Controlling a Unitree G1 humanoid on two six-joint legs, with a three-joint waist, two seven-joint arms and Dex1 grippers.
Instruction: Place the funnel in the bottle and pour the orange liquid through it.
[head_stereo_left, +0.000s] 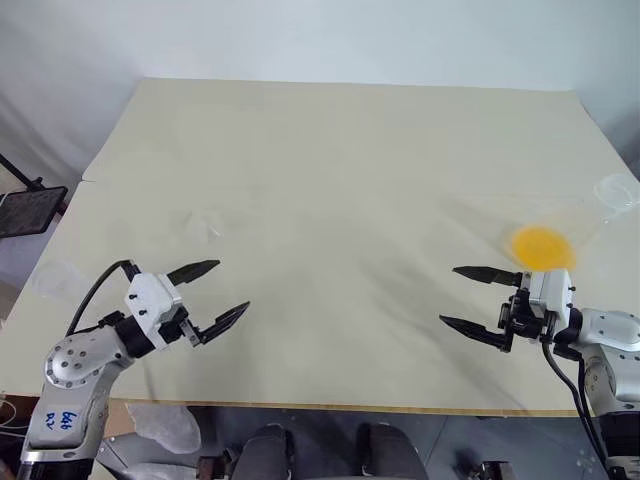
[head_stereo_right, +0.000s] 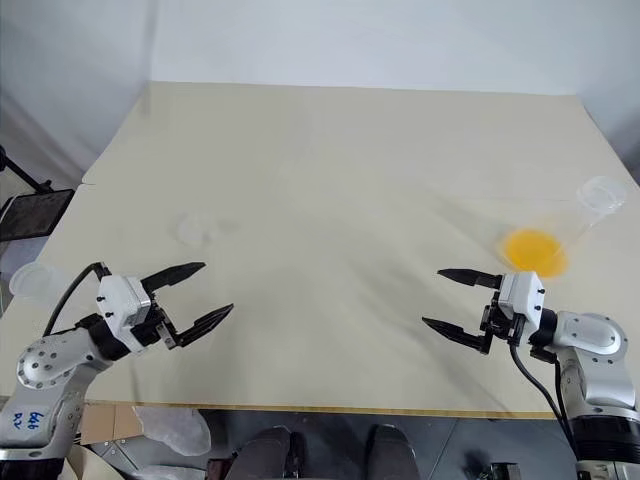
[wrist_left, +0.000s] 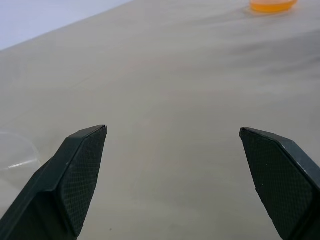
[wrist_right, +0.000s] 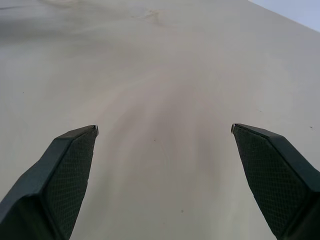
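Just ahead-left of the wide-open, empty left pincer (head_stereo_right: 193, 296) lies the faint funnel (head_stereo_right: 193, 229) on the surface (head_stereo_right: 340, 170), while the orange liquid (head_stereo_right: 532, 250) sits close beyond the equally open, empty right pincer (head_stereo_right: 452, 302).

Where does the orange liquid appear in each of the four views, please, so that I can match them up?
Left eye view: orange liquid at the right, just beyond the right gripper.
Right eye view: at the right, beyond the same gripper.
Left wrist view: at the upper edge, far across the table.
Right wrist view: not in it.
Shared landmark: the beige table.
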